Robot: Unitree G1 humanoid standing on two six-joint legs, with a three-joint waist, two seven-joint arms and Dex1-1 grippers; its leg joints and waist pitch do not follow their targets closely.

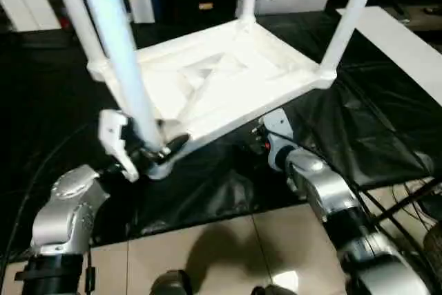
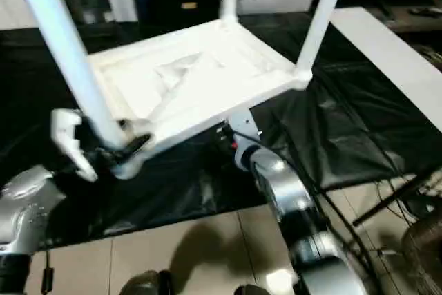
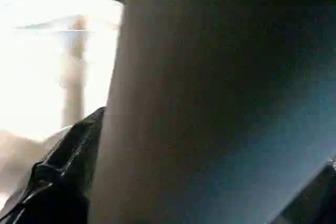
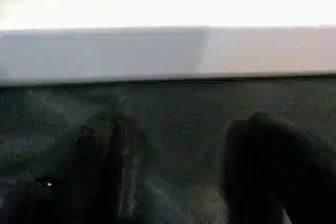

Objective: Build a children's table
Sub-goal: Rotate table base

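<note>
Black crinkled mat bears our upturned ribbed table; left gripper spread around the seven o'clock leg, right gripper spread under its edge.

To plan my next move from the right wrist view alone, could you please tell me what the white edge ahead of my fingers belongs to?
Observer: It is the near rim of the tabletop, which lies upside down on the black mat.
Operator: Thank you. Are any legs fitted?
Observer: Four legs stand up from its corners; the nearest leg is on the robot's left.
Operator: And where is the other arm?
Observer: The left gripper is at the base of that nearest leg.
</note>
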